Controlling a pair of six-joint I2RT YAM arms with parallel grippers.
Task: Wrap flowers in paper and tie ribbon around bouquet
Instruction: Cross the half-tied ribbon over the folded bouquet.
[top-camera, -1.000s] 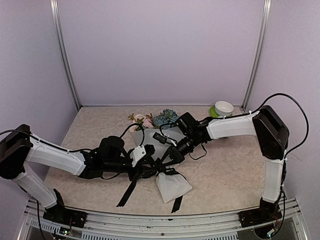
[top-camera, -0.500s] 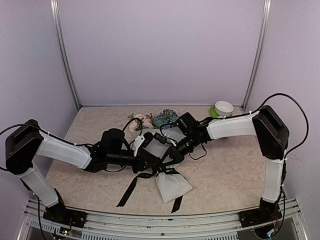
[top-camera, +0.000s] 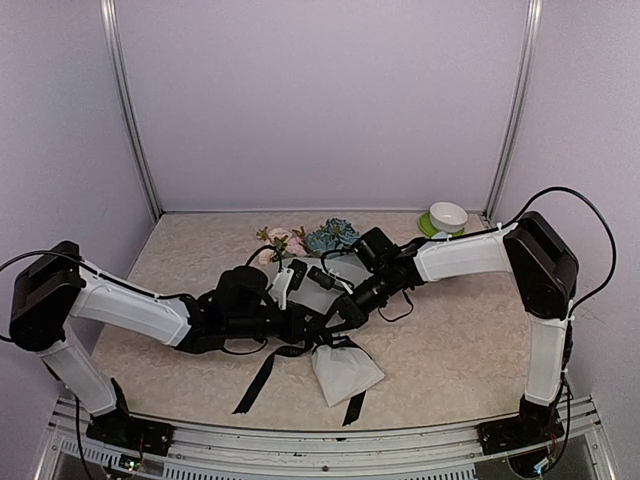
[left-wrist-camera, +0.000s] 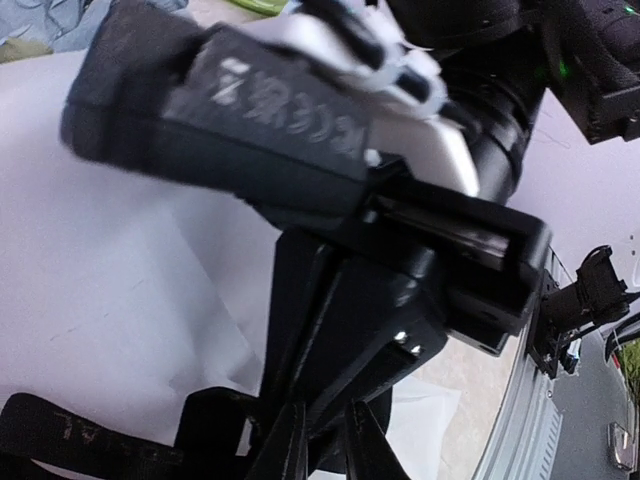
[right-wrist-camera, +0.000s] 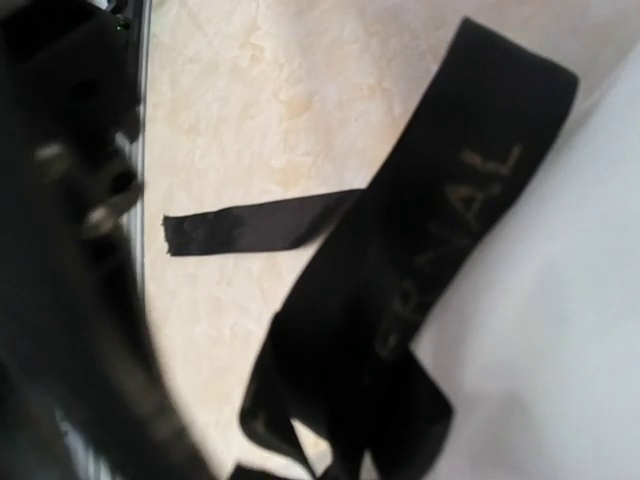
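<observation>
— Since the paper (top-camera: 340, 365) is already folded round the stems, do we count the wrapping as done?

— We do, as far as we can judge. The bouquet (top-camera: 350, 378) lies across the middle of the table (top-camera: 470, 330). The flowers (top-camera: 325, 237) point toward the far edge and the closed tip of the cone toward the near edge.

— And the ribbon (top-camera: 258, 382)?

— We see it crossing the cone about midway, where the two arms meet. Two loose tails run off toward the near edge, one on each side of the cone's tip. We find no bow and no drawn knot in any view, so we judge the tying to be the part that is left.

— How do the hands stand?

— The right gripper (top-camera: 338, 316) has its fingers pressed together over the crossing. We cannot tell whether ribbon is caught between them. Its own camera gives us only a band of ribbon lying over paper and bare table.

— And the other one?

— The left gripper (top-camera: 308, 324) sits just beside the right one, low over the same spot. It is slightly open, but we cannot tell whether it pinches anything. Its camera is mostly filled by the other arm, with ribbon at the bottom edge.

— So where do we put the task?

— We put it past the wrapping and partway into the tying, with the knot not yet made.
</observation>
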